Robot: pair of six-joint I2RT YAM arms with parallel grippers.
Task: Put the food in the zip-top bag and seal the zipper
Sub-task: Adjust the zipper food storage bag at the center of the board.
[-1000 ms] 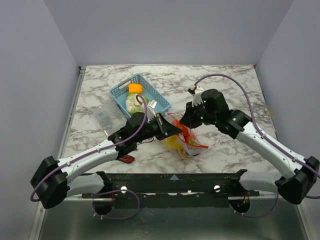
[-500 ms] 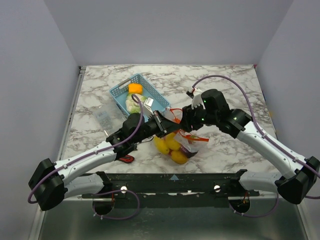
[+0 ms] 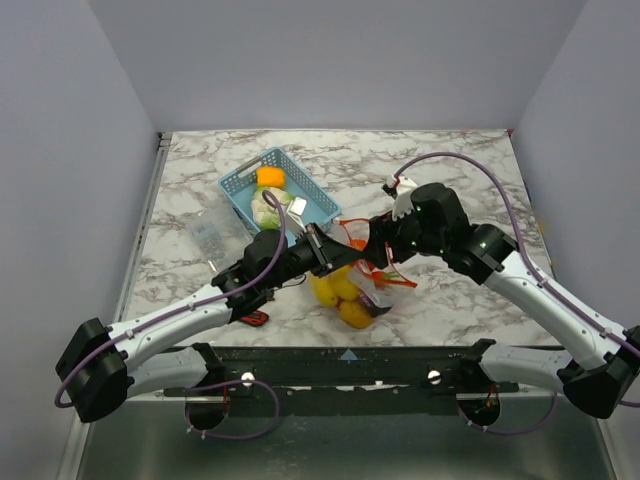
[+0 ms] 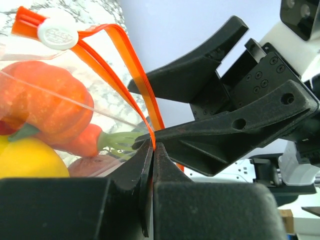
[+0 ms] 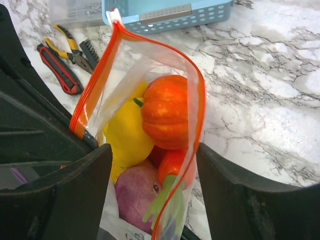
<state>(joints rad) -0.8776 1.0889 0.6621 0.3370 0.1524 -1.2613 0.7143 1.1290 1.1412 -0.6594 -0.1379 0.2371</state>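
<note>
The zip-top bag (image 3: 362, 290) hangs between my grippers, mouth up and parted. It holds food: an orange pumpkin (image 5: 165, 112), a yellow fruit (image 5: 127, 135), a purple piece (image 5: 135, 192) and a carrot (image 5: 172, 167). My left gripper (image 4: 152, 145) is shut on the orange-red zipper (image 4: 142, 87) near one end; the white slider (image 4: 58, 34) sits at the same end. My right gripper (image 5: 155, 190) is open, its jaws standing either side of the bag without pinching it. More food, an orange piece (image 3: 270, 177) and a white-green one, lies in the blue basket (image 3: 300, 185).
Yellow-handled pliers (image 5: 62, 72) lie on the marble left of the bag, seen too by the left arm (image 3: 252, 317). A clear packet of grey bits (image 3: 210, 237) rests beside the basket. The table's near edge runs just below the bag.
My right gripper has opened and let go of the bag's mouth. The bag still hangs under my left gripper.
</note>
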